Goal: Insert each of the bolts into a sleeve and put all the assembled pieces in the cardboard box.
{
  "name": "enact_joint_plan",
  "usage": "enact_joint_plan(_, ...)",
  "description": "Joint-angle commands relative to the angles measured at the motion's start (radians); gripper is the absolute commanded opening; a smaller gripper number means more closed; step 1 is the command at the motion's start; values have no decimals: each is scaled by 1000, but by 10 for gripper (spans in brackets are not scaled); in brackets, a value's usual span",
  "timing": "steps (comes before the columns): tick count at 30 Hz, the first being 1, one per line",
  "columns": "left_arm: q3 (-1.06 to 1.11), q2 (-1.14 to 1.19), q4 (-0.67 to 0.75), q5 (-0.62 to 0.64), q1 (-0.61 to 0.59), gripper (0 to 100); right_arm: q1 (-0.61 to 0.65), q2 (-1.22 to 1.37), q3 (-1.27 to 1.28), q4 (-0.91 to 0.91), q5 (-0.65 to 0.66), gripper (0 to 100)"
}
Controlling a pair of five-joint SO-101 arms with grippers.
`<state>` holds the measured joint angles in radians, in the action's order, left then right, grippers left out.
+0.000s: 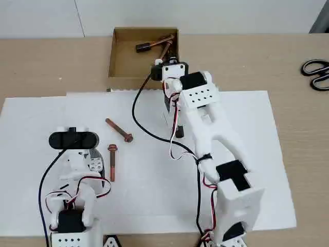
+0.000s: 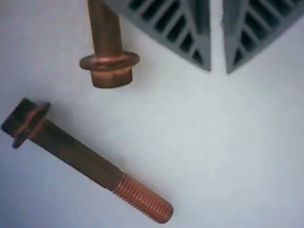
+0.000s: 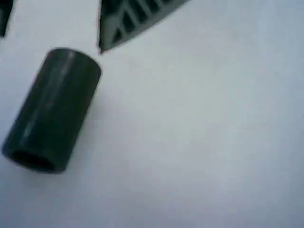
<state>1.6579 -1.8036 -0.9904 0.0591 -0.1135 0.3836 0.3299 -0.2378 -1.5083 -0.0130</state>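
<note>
Two copper bolts lie on the white paper: one slanted (image 1: pixel 119 130) (image 2: pixel 85 159), one straight (image 1: pixel 112 162) with its flanged head (image 2: pixel 108 69) close by my left gripper. The left gripper (image 1: pixel 96 160) (image 2: pixel 218 70) hangs just beside that bolt, its fingers nearly together with only a narrow slit and nothing held. A black sleeve (image 1: pixel 179 131) (image 3: pixel 52 109) lies on its side on the paper. My right gripper (image 1: pixel 171 109) (image 3: pixel 52 39) hovers over one end of the sleeve, open wide, touching nothing. The cardboard box (image 1: pixel 116 56) at the back holds assembled pieces (image 1: pixel 154 44).
White paper (image 1: pixel 247 123) covers the middle of the wooden table. Scissors (image 1: pixel 315 73) lie at the far right edge. The right arm's black cable (image 1: pixel 139 116) loops over the paper between the bolts and the sleeve.
</note>
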Motion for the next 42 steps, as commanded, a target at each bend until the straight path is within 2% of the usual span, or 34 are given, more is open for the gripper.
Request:
enact_joint_plan(1, -4, -6, 23, -5, 0, 6, 15, 16, -44, 45, -3, 129)
enact_joint_plan(20, -4, -6, 21, -5, 0, 6, 38, 185, -43, 148, -5, 128)
enact_joint_plan(25, -4, -6, 21, -5, 0, 6, 38, 257, -44, 177, -3, 19)
enact_joint_plan(31, -4, -6, 21, -5, 2, 6, 21, 260, -54, 173, -3, 6)
enact_joint_plan(39, -4, -6, 23, -8, 0, 6, -47, 36, -230, 24, 6, 2)
enact_joint_plan(42, -5, -6, 21, -12, 0, 7, -65, -64, -239, -58, 100, 2)
